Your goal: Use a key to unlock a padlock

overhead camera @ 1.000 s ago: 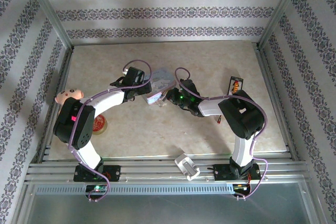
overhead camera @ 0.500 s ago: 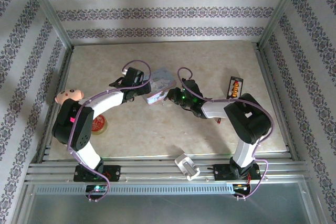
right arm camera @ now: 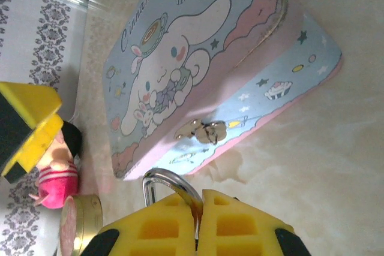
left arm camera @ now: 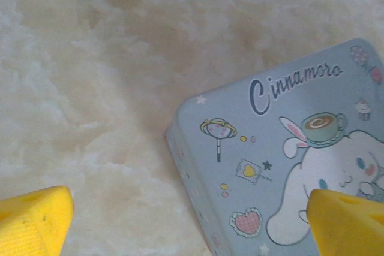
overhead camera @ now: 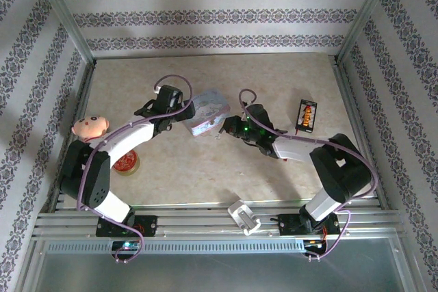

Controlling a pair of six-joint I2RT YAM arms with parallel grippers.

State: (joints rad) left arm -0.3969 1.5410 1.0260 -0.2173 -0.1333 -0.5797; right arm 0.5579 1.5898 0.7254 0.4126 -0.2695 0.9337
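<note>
In the right wrist view my right gripper (right arm camera: 200, 201) is shut on the padlock (right arm camera: 163, 179). Its silvery shackle curves out between the yellow fingers and its dark body is hidden by them. The padlock hangs just clear of the pale blue cartoon tin box (right arm camera: 198, 58), near the box's silver hasp (right arm camera: 204, 131). My left gripper (left arm camera: 192, 226) stands open over the box's lid (left arm camera: 288, 166), its yellow fingertips (left arm camera: 33, 220) wide apart with nothing held. From above, the box (overhead camera: 209, 109) lies between the left gripper (overhead camera: 185, 111) and the right gripper (overhead camera: 224, 126). The key is hidden.
A black battery holder (overhead camera: 306, 114) lies at the right. A small doll (overhead camera: 90, 126) and a round tin (overhead camera: 126, 163) sit at the left. A white clip-like part (overhead camera: 243, 215) rests on the front rail. Metal frame posts border the table.
The tin box has stayed in place. The left arm has drawn back toward the left. The right arm has drawn back, its elbow swinging right and lower.
</note>
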